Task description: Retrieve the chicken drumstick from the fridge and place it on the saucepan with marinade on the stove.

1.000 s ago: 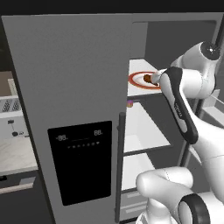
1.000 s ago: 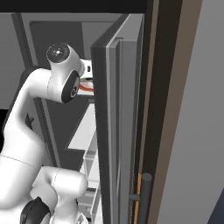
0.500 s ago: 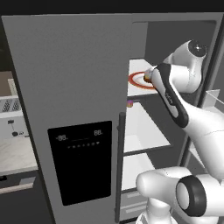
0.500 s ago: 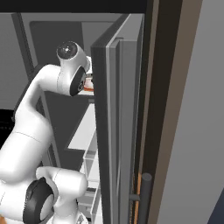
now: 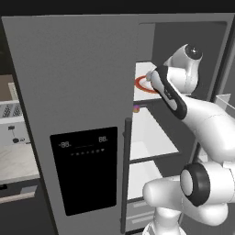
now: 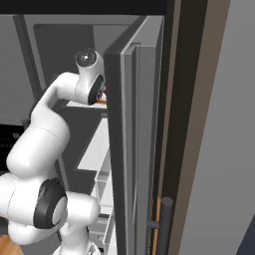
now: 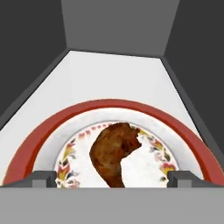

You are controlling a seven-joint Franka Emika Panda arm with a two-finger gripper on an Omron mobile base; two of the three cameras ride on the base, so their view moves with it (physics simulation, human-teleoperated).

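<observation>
Chicken drumstick (image 7: 114, 154) on red-rimmed plate (image 7: 35, 139), centred between the spread-apart pincer (image 7: 112, 178) tips, ungripped.

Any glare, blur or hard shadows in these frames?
Hand view: flat, even light, no glare; chicken drumstick and plate slightly soft. Left base view: fridge door evenly grey, dispenser digits blurred. Right base view: fridge interior dim, no highlights.
</observation>
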